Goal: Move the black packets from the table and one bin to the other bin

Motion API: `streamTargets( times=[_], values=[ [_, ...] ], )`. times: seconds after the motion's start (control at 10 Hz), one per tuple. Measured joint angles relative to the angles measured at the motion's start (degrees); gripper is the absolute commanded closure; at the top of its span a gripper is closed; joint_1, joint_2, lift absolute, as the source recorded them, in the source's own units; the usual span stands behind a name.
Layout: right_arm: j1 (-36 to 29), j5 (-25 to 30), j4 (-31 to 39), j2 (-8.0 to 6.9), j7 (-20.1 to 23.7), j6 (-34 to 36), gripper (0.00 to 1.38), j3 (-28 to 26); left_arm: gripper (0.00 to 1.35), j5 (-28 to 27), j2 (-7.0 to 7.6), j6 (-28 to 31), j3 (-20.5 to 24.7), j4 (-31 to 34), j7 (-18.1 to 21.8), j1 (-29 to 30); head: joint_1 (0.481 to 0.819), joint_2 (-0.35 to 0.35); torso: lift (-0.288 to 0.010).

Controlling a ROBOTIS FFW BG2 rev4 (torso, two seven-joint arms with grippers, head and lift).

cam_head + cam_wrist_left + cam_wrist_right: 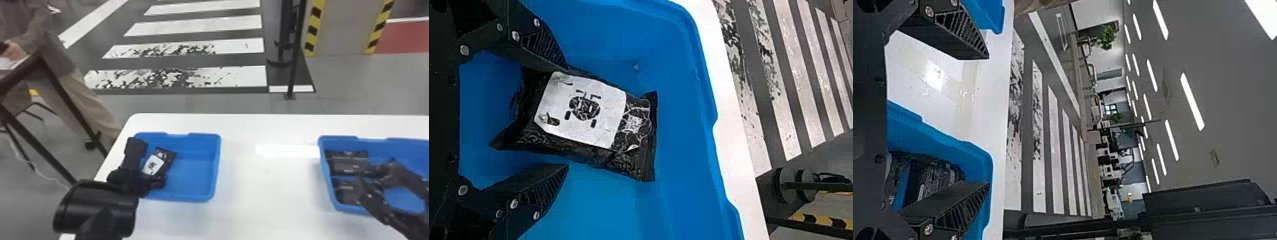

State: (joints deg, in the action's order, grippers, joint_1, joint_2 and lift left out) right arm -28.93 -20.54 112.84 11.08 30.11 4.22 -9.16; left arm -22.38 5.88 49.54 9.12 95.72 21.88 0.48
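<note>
Left fingers [135, 151] astride packet [156, 163], long axis slanting away rightward.

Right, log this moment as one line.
left hand open, astride packet in left bin | right hand open at right bin | packets inside right bin

On your 1 white bench [255, 194] you have 1 blue bin [207, 153] near the far left corner and 1 more blue bin [399, 146] farther right: 2 bins. You can count 1 black packet [579, 110] in the left bin and at least 2 black packets [349, 165] in the right bin.
</note>
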Motion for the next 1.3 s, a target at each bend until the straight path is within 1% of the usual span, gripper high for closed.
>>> streamTargets(
  times=[0.1,0.2,0.4,0.5,0.7,0.8,1.0,1.1,1.2,1.3],
  values=[
    [-0.01,-0.02,0.01,0.00,-0.03,0.10,0.12,0.02,1.13,0.00,0.00,0.09,-0.36,-0.68,-0.16,-0.49,0.695,0.170,-0.110],
    [-0.03,-0.06,0.01,0.04,0.01,0.22,0.12,0.02,1.21,0.04,-0.03,0.19,-0.70,-0.87,-0.59,-0.61,0.695,0.168,-0.110],
    [-0.25,-0.31,0.05,0.15,0.14,0.43,0.12,0.01,1.21,0.61,-0.33,-0.99,-0.67,-0.68,-1.06,0.14,0.695,0.166,-0.110],
    [-0.40,-0.36,0.24,0.17,0.17,0.52,0.12,-0.06,1.21,2.56,-0.51,-2.67,-0.19,0.94,-1.07,1.58,0.695,0.159,-0.110],
    [-0.79,-0.45,0.66,0.18,0.13,0.68,0.12,-0.22,1.21,6.93,-1.54,-5.30,0.82,9.58,-1.32,6.98,0.695,0.135,-0.110],
    [-0.96,-0.41,0.87,0.18,0.13,0.77,0.12,-0.38,1.21,10.51,-1.83,-7.61,0.31,13.59,-1.74,9.73,0.695,0.119,-0.110],
    [-1.06,-0.21,2.13,0.25,0.14,2.78,0.12,-0.63,1.21,17.46,-2.92,-13.51,-0.02,20.28,-2.52,14.89,0.695,0.065,-0.110],
    [-0.66,-0.19,3.59,0.53,0.39,5.23,0.12,-0.66,1.21,21.60,-3.41,-17.98,-0.07,22.00,-2.55,17.56,0.695,0.055,-0.110],
    [-0.11,-0.54,5.46,0.82,0.56,7.67,0.12,-0.66,1.21,26.55,-3.71,-23.12,-0.43,22.46,-2.16,20.33,0.695,0.035,-0.110],
    [0.38,-1.09,8.07,1.04,0.58,10.50,0.12,-0.65,1.21,29.88,-3.97,-27.43,-1.21,22.56,-1.09,22.66,0.695,0.020,-0.110]
  ],
)
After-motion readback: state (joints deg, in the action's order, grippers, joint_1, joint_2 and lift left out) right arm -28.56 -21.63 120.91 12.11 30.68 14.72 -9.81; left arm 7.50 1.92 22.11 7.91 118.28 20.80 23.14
